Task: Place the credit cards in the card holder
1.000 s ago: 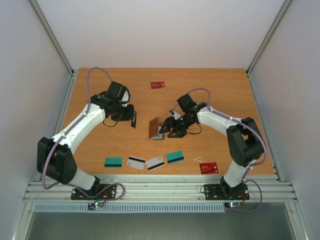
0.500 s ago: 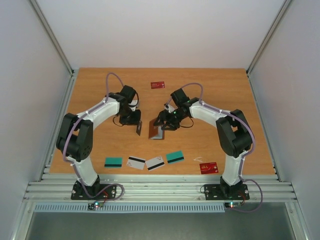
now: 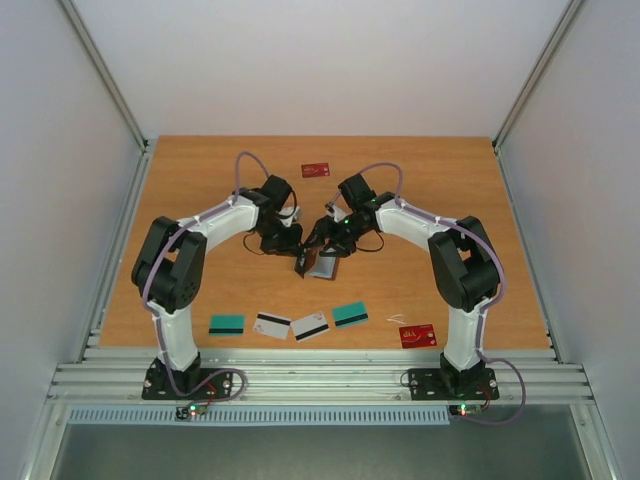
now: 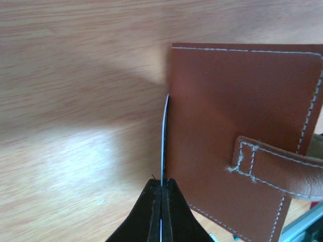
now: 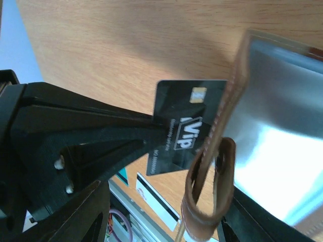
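Black plastic, seen edge-on, is pinched firmly in the left gripper (image 4: 161,185). It is the black card (image 5: 179,128), and its free end touches the side edge of the card holder (image 4: 237,101) at the middle of the top view. The right gripper (image 3: 330,240) is at the holder, but we cannot tell whether its fingers clamp it. We judge no card seated yet. Six lie loose — teal cards (image 3: 226,324) and white cards (image 3: 272,325) in a row at lower centre, one red card (image 3: 418,335) at lower right, another at upper centre.

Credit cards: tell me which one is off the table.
The black VIP card, held by the left gripper beside the card holder; the other six lie flat.
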`<action>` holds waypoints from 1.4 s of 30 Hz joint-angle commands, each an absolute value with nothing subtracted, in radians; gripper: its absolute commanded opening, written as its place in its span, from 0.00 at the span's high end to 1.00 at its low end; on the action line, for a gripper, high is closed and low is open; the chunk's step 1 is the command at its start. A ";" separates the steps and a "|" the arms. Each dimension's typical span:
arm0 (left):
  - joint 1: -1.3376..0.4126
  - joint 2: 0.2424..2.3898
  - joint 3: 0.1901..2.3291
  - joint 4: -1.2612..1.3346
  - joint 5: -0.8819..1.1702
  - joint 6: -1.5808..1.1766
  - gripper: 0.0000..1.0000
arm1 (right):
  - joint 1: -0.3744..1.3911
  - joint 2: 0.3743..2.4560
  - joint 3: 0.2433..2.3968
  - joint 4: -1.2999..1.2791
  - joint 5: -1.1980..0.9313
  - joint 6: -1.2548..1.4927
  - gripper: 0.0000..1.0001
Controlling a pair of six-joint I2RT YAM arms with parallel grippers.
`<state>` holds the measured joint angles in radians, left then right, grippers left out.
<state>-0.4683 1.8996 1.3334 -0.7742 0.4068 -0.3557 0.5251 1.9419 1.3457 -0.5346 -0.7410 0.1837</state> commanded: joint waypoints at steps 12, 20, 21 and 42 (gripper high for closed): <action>-0.518 1.948 1.275 -0.560 0.723 -0.530 1.00 | 0.533 1.982 1.428 -0.600 -0.732 0.159 0.43; -0.505 1.858 1.187 -0.713 0.641 -0.532 1.00 | 0.533 2.100 1.501 -0.632 -0.738 0.146 0.45; -0.505 1.830 1.181 -0.738 0.627 -0.527 1.00 | 0.533 2.111 1.508 -0.636 -0.739 0.141 0.45; -0.497 1.508 1.250 -0.960 0.544 -0.414 1.00 | 0.528 2.223 1.598 -0.699 -0.782 0.091 0.46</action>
<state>-0.4988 1.4513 1.2816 -1.0554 0.4877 -0.4515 0.5266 2.2089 1.5799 -0.6899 -0.7887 0.1139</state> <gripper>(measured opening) 0.008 0.543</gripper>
